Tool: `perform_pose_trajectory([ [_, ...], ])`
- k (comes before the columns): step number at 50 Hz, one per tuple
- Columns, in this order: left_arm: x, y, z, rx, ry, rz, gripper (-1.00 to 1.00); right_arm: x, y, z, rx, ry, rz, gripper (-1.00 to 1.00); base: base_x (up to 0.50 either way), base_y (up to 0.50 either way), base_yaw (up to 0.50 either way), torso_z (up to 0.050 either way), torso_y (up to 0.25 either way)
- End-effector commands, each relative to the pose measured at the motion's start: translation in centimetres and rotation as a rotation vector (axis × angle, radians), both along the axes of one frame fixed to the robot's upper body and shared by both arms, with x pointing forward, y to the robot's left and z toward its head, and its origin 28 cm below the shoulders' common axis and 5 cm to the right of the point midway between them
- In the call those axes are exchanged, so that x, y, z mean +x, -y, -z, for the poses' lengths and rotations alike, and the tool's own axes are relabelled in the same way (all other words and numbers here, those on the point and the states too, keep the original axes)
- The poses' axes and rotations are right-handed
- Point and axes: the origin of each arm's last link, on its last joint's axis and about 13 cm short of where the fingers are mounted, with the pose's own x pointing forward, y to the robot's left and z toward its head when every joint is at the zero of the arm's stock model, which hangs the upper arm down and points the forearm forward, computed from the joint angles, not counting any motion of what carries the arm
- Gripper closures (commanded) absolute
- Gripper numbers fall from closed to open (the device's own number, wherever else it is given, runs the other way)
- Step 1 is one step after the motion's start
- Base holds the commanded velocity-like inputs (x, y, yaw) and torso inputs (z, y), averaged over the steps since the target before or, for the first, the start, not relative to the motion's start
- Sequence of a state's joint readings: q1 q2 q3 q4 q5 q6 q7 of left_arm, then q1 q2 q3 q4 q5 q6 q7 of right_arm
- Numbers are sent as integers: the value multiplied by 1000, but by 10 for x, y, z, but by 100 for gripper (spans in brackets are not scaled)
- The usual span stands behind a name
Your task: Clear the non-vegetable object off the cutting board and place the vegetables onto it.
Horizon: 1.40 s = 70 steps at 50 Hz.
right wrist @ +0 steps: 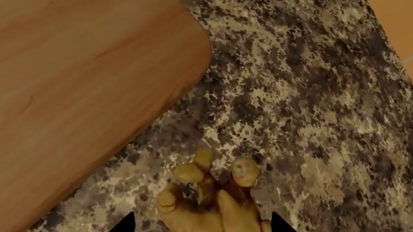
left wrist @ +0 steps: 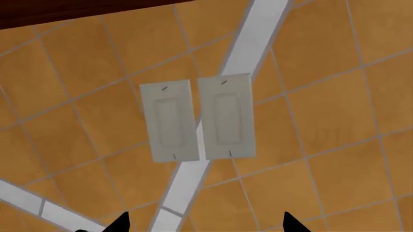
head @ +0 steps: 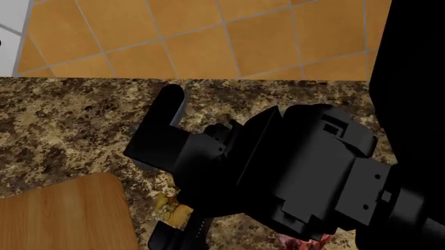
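A knobbly yellow-tan ginger root (right wrist: 206, 198) lies on the speckled counter just off the rounded corner of the light-brown cutting board (right wrist: 77, 77). My right gripper (right wrist: 201, 223) is open, with one dark fingertip on each side of the ginger. From the head, the ginger (head: 174, 207) peeks out under the black right arm (head: 299, 166), beside the board (head: 62, 213). A sliver of red steak (head: 304, 241) shows on the counter at the bottom edge, mostly hidden by the arm. The onion is out of view. My left gripper (left wrist: 205, 223) is open over orange tiles, with nothing between its fingers.
The brown-speckled granite counter (head: 62, 114) runs back to orange tiles (head: 208, 36). Two pale rectangular plates (left wrist: 197, 118) sit side by side on the tiles in the left wrist view, crossed by a white strip (left wrist: 255, 34).
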<state>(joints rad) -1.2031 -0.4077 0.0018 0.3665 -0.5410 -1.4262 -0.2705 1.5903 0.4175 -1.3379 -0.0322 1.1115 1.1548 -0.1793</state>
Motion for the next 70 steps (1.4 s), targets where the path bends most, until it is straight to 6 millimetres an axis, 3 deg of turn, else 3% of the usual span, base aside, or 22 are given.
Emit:
perform_pose_trajectory([
  [1, 0, 3, -2, -30, 2, 55, -100, 5, -5, 5, -4, -6, -35, -100, 0, 0, 0, 0, 0],
  [8, 1, 3, -4, -29, 6, 57, -100, 9, -7, 12, -2, -27, -45, -100, 0, 0, 0, 0, 0],
  [9, 0, 0, -1, -35, 3, 50, -100, 18, -5, 27, -8, -56, -25, -100, 0, 0, 0, 0, 0],
  [10, 1, 1, -1, -35, 2, 51, -100, 18, -4, 28, -9, -53, -24, 100, 0, 0, 0, 0, 0],
  [22, -2, 0, -1, -36, 5, 47, -100, 8, -1, 21, 8, -31, -33, 100, 3, 2, 4, -1, 0],
  [31, -4, 2, -4, -33, 12, 51, -100, -8, 6, -15, 53, 57, -33, 100, 0, 0, 0, 0, 0],
  [44, -7, 3, -8, -29, 23, 53, -100, -25, 11, -43, 72, 129, -41, 100, 0, 0, 0, 0, 0],
  [55, -8, 3, -10, -28, 28, 55, -100, -41, -1, -60, 92, 174, -119, 100, 0, 0, 0, 0, 0],
  [70, -9, 1, -9, -29, 31, 49, -100, -46, -23, -67, 139, 185, -217, 100, 0, 0, 0, 0, 0],
])
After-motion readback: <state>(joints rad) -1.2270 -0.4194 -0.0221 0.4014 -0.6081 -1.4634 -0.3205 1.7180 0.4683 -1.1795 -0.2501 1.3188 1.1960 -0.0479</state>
